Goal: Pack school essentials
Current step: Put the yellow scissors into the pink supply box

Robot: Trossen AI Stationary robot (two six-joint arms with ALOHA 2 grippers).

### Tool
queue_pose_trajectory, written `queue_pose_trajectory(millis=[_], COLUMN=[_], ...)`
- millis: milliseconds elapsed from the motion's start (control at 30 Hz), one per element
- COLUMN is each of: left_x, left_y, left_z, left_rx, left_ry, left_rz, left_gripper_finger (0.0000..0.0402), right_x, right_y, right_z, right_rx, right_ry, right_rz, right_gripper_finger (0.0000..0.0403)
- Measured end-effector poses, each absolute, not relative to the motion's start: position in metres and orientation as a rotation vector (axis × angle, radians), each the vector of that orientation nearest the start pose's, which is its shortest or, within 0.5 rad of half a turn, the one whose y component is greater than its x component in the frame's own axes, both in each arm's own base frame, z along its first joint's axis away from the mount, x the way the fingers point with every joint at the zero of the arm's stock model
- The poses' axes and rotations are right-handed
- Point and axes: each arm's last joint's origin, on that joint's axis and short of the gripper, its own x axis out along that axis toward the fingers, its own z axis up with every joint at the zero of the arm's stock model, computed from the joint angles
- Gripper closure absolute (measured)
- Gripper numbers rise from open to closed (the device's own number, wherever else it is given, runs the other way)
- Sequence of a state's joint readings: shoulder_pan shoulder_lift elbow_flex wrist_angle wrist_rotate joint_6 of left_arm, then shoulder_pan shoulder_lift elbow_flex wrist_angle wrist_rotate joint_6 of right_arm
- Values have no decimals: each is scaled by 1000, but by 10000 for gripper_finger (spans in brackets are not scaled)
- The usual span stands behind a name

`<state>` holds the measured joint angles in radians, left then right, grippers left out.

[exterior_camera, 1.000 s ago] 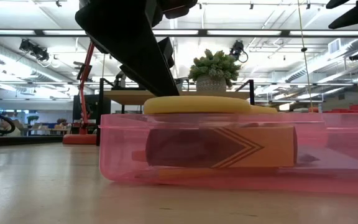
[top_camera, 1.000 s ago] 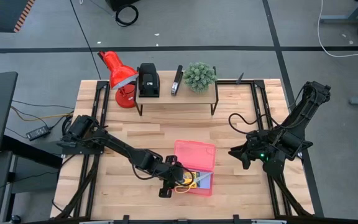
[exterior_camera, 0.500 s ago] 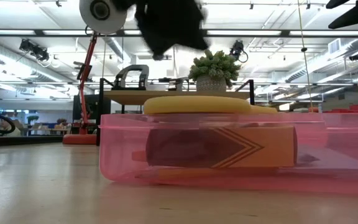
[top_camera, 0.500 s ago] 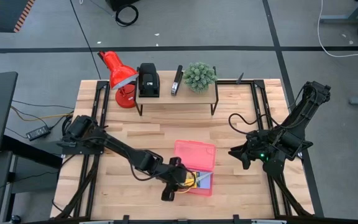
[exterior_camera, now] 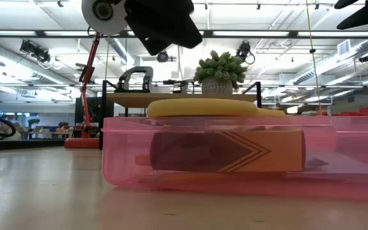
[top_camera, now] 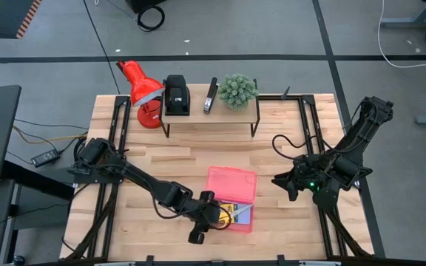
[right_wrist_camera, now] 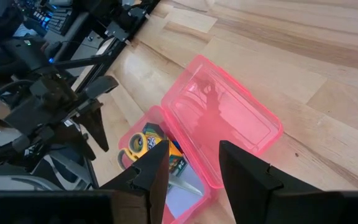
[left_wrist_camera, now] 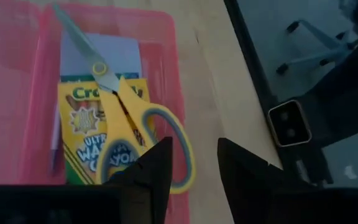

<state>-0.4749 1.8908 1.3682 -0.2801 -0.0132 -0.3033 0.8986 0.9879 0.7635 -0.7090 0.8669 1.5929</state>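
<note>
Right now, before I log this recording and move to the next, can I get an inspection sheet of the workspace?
Surface: wooden table, bare around the box.
Job's things: open pink box holds yellow-handled scissors on a crayon box, over a pale notepad.
Clutter: red lamp; shelf with black devices and a potted plant.
Grippers: left gripper open, empty, raised beside the box; right gripper open, empty, waiting to the box's right.
Cables: black cable by the right arm; coil on the floor.
Surroundings: grey floor, lab room.
</note>
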Motion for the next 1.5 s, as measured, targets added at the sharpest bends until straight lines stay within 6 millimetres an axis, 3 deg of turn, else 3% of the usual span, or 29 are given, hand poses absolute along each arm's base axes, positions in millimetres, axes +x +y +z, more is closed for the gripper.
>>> queue_pose_trajectory(millis=[433,733,1500], left_x=[370,376,376], left_y=[-187,-185,-180], left_z=[207,200,182], left_rx=[-275,-333,-299], left_ry=[908,916,1005], left_rz=[-288,-301,-237], left_gripper_finger=[302,393,396], right_x=[128,128,130], right_y=[126,125,119], right_z=[258,258,256], right_rx=[821,813,770], right_ry=[440,442,445], right_rz=[-405,-408,-455], right_gripper_finger=[256,256,256])
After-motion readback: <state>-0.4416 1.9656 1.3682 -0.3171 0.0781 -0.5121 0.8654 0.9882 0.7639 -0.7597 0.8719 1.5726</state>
